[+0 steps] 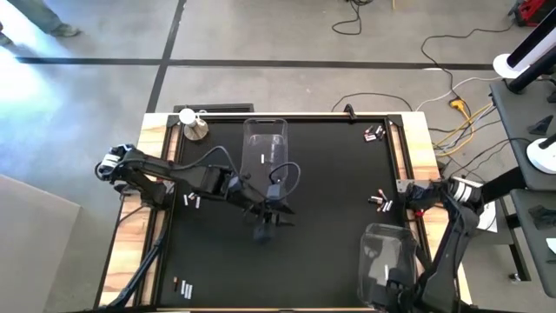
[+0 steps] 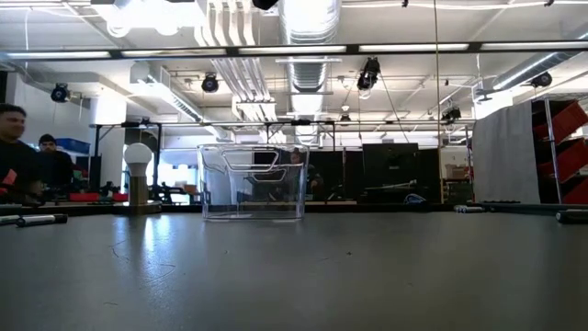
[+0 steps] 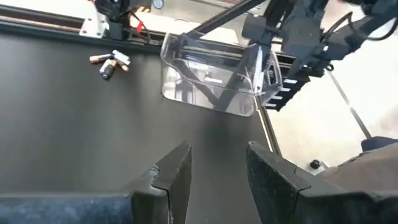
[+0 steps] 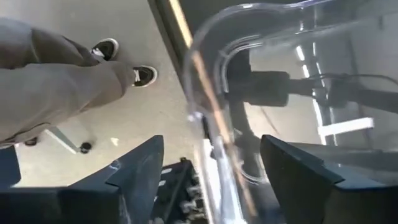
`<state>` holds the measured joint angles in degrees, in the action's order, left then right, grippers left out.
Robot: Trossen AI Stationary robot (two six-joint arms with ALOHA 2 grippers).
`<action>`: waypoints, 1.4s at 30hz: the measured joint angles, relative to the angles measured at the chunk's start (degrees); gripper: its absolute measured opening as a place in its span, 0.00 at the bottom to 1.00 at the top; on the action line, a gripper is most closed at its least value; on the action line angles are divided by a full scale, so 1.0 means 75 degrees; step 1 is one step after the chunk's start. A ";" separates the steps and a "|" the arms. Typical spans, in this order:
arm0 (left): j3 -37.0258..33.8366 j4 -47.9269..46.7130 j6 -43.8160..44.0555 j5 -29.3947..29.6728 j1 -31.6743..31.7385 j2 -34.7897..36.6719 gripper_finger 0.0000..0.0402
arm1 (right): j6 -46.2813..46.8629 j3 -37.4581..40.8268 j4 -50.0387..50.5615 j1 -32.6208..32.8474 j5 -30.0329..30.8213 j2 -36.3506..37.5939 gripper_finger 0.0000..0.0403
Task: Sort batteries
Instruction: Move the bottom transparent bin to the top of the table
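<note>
Small batteries lie in clusters on the black mat: at the far right [image 1: 375, 132], the right edge [image 1: 380, 202], the left [image 1: 193, 200] and the near left [image 1: 182, 287]. One cluster [image 3: 111, 60] also shows in the left wrist view. My left gripper [image 1: 265, 229] [image 3: 217, 152] hovers open over the mat's middle, holding nothing. My right gripper [image 1: 388, 285] [image 4: 211, 143] is open at the near right. Its fingers stand on either side of the rim [image 4: 208, 118] of a clear bin [image 1: 385, 248]. I cannot tell whether they touch it.
A second clear bin [image 1: 265, 143] [image 2: 253, 182] stands at the far middle of the mat. A silver knob with a white ball [image 1: 191, 123] sits at the far left corner. People stand beyond the table [image 2: 18, 156], and a person's legs [image 4: 62, 74] are beside it.
</note>
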<state>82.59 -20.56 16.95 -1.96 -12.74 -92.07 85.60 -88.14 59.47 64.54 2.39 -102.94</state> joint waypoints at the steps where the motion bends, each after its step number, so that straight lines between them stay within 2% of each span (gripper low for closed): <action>1: 0.0000 -0.0001 -0.0010 0.0000 -0.0012 0.0000 0.33 | 0.0008 0.0000 -0.0092 0.0002 -0.0009 -0.0106 0.67; 7: 0.0003 0.0078 -0.0047 0.0015 -0.0200 0.0011 0.33 | -0.0082 0.0017 0.0198 -0.0005 0.0002 -0.0784 0.68; 12: 0.0023 -0.0255 -0.0032 -0.0014 -0.0423 0.0020 0.33 | -0.0074 0.0020 0.0241 -0.0007 -0.0091 -0.1273 0.60; 14: 0.0023 -0.0649 0.0129 -0.0028 -0.0507 0.0021 0.33 | -0.0149 0.0016 0.0229 -0.0007 -0.0353 -0.1378 0.53; 16: 0.0023 -0.1009 0.0601 -0.0362 -0.0555 0.0038 0.33 | -0.0400 0.0011 0.0254 -0.0017 -0.0746 -0.1419 0.45; 19: 0.0023 -0.0929 0.1087 -0.1389 -0.0597 0.0138 0.33 | -0.0591 0.0003 0.0417 -0.0094 -0.1166 -0.1422 0.27; 22: 0.0026 -0.0537 0.1031 -0.1621 -0.0708 0.0307 0.33 | -0.0800 0.0041 0.0640 -0.0248 -0.1248 -0.1274 0.08; 24: 0.0026 -0.0542 0.0798 -0.1692 -0.0750 0.0436 0.33 | -0.0985 0.0047 0.0726 -0.0444 -0.1557 -0.1000 0.05; 27: 0.0026 -0.0784 0.0636 -0.2303 -0.0742 0.0761 0.33 | -0.1364 -0.0107 0.0893 -0.0808 -0.1884 -0.0406 0.03; 31: 0.0026 -0.1052 0.0665 -0.2678 -0.0694 0.1364 0.33 | -0.1972 -0.0633 0.1685 -0.1402 -0.1554 0.0392 0.02; 35: 0.0026 -0.1194 0.0110 -0.2675 -0.0686 0.2034 0.33 | -0.2981 -0.1057 0.2496 -0.2305 -0.0396 0.1088 0.02; 38: 0.0026 -0.1091 -0.0518 -0.2662 -0.0689 0.2504 0.33 | -0.4026 -0.1197 0.2607 -0.3184 0.0657 0.1433 0.02; 42: 0.0032 -0.0756 -0.0738 -0.2611 -0.0686 0.2904 0.33 | -0.5894 -0.1088 0.2716 -0.4562 0.1093 0.1675 0.02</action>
<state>82.83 -26.23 11.42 -21.54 -17.89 -70.30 41.39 -96.30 79.84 30.33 10.59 -90.38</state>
